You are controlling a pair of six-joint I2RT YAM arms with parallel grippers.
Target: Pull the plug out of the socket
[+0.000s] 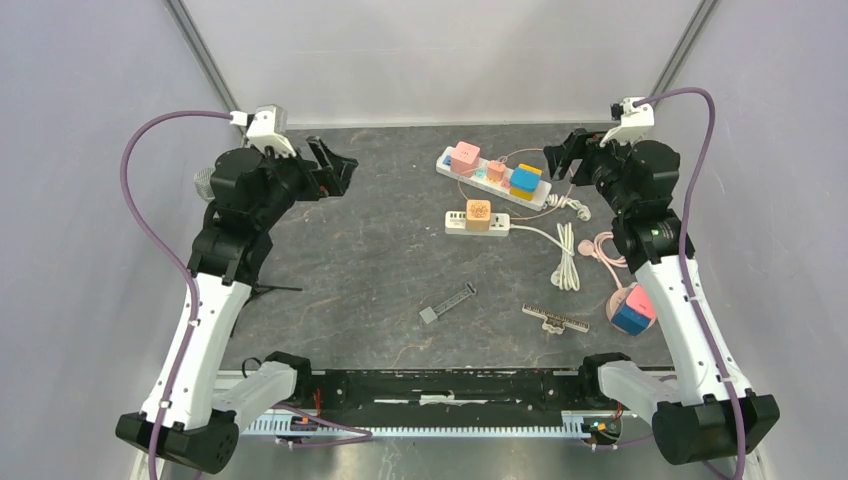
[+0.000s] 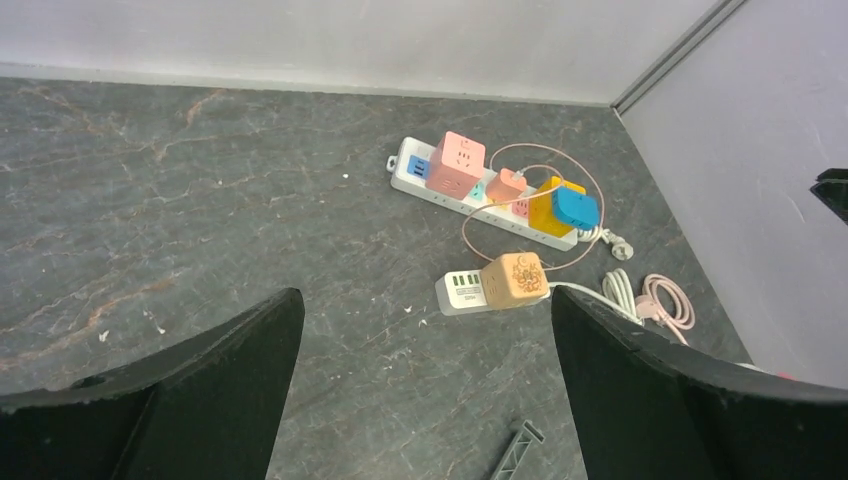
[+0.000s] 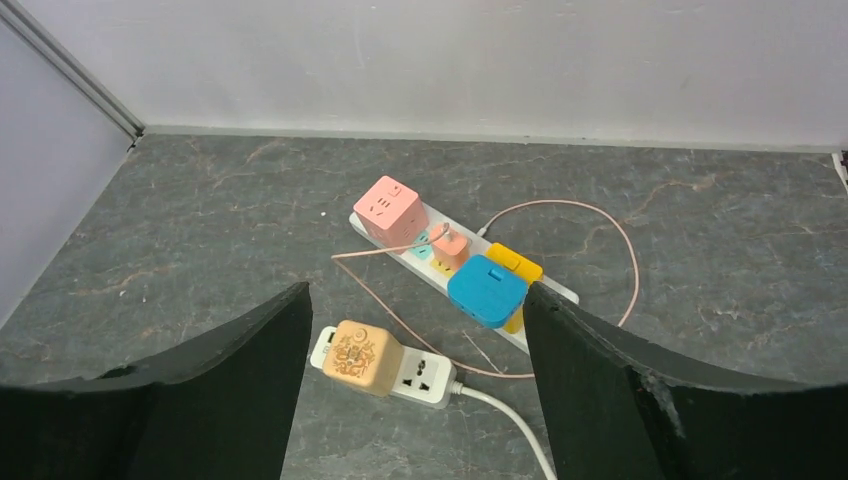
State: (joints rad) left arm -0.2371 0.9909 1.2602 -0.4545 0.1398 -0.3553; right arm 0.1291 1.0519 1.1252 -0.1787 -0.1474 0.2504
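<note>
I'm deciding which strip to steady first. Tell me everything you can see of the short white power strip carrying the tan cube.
The short white power strip lies flat on the dark table, nearer the arms than the long strip and apart from it. It looks like glossy plastic. A tan cube adapter sits plugged into its top; an empty socket shows between the cube and the end where a white cable leaves. Greenish ports mark the opposite end.

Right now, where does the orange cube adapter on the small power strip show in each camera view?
Top external: orange cube adapter right of centre, on the small power strip.
Left wrist: adapter right of centre.
Right wrist: adapter lower left of centre.
Shared landmark: pink cube adapter on the long strip.
</note>
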